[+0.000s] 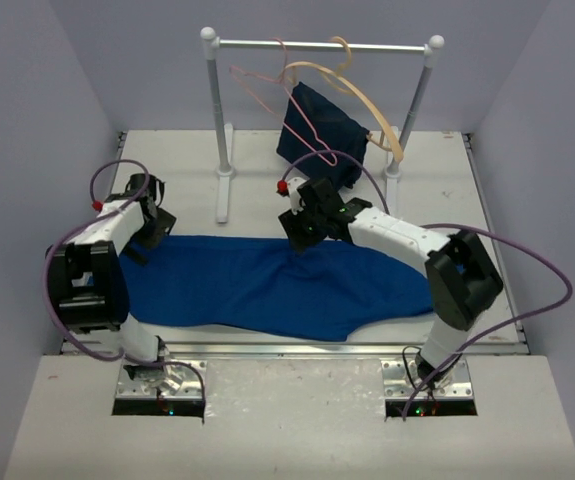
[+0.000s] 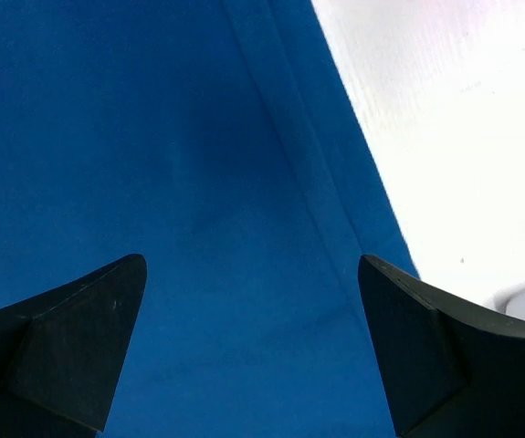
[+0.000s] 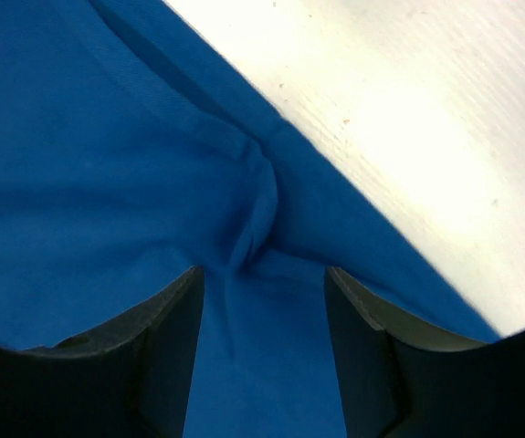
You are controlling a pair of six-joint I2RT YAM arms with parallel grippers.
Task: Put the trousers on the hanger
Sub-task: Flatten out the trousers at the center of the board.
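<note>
A white rack with a metal bar stands at the top of the top picture, at the far end of the table. The hanger is on the bar. It is thin and pink, and nothing is on it. Next to it is a thick pale wooden hanger. A small dark navy cloth hangs from the wooden one, and the pink wire crosses in front of it. One rack leg stands just above the top edge of the trousers, between the two arms.

The left pincer is at the left end of the trousers. Its two black fingers are wide apart and it holds nothing. Blue cloth lies under it, with a seam line running down. White table shows at the upper right of its picture.

The right pincer is at the top edge of the trousers, near the middle of the top picture. Its fingers are apart too, but not as far. A small bump of cloth sits right between them. I cannot tell if the fingers touch it.

The trousers are big and bright blue. They lie flat across the middle of the table, from left to right. They are well apart from the hanger.
</note>
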